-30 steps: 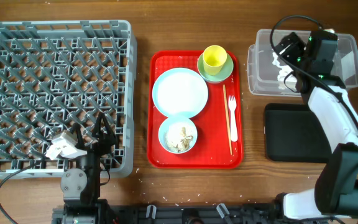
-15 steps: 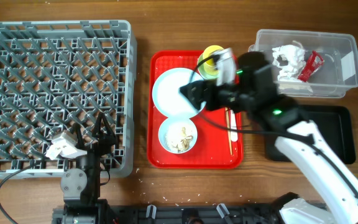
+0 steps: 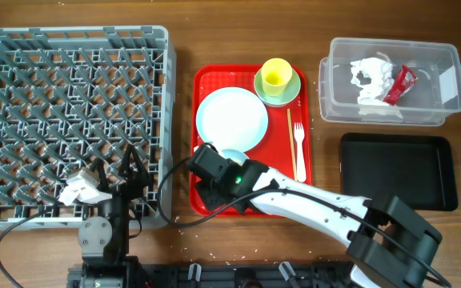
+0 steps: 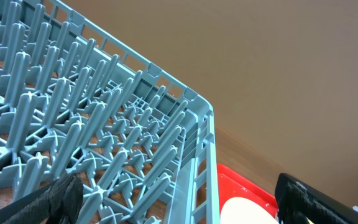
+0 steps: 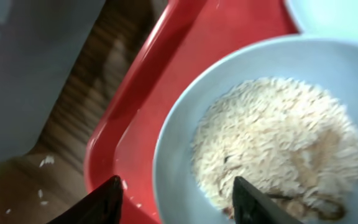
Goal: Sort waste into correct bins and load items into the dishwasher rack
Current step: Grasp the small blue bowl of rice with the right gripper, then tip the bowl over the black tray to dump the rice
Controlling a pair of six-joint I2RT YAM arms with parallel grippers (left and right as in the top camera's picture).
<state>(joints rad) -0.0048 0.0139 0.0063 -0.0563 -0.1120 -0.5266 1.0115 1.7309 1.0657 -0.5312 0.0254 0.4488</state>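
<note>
Crumpled tissue (image 3: 370, 80) and wrapper (image 3: 400, 84) lie in the clear tub (image 3: 324, 80); food scraps (image 5: 272, 143) sit unsorted in the bowl (image 5: 185, 118) on the red tray (image 3: 278, 152), right gripper (image 5: 176, 202) over its rim, jaws apart; rack (image 3: 70, 34) unloaded, left gripper (image 3: 117, 174) at its edge, jaws apart.

Grey lattice rack (image 3: 70, 34), red tray (image 3: 278, 128), yellow cup (image 3: 276, 74), black tray (image 3: 398, 170), pale blue bowl (image 5: 176, 143)

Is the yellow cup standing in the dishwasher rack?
No, the yellow cup sits on the light green dish on the red tray, outside the grey rack.
</note>
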